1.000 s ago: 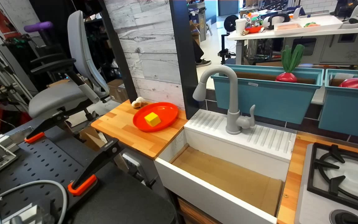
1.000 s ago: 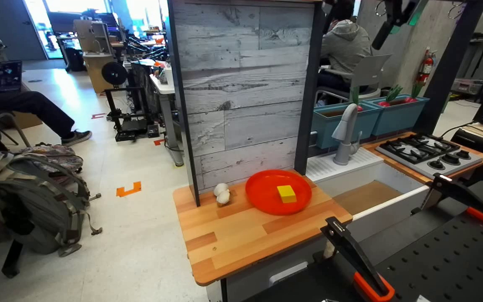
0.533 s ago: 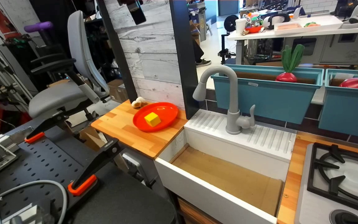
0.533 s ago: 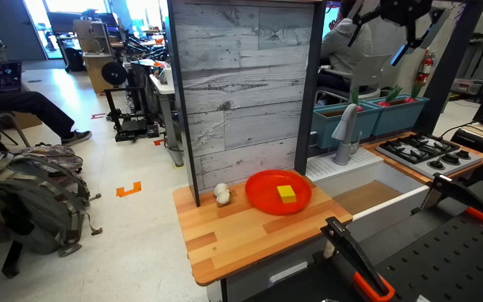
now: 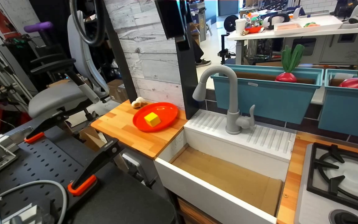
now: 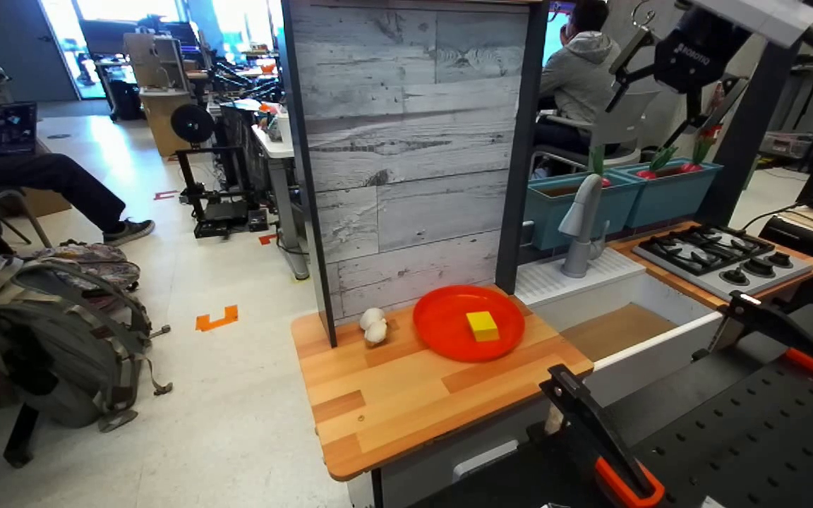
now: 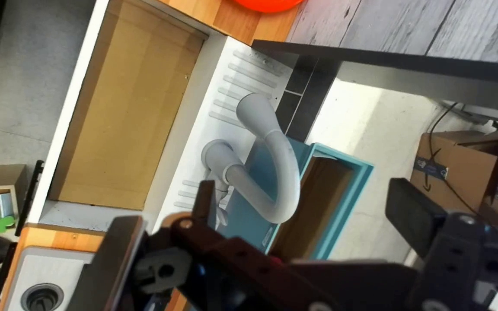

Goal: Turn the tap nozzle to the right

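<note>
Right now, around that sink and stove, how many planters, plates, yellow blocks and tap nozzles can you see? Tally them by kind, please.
Teal planters: 2
Red plate: 1
Yellow block: 1
Grey tap nozzle: 1
Total: 5

In the wrist view, a glossy red rounded plate [image 7: 270, 4] is cut off at twelve o'clock; toward seven, angular black fingers [image 7: 204, 203] partly hide the small grey lever handle [image 7: 222, 217]. In an exterior view, a teal trough-shaped planter [image 5: 348, 113] is cropped at three.
</note>
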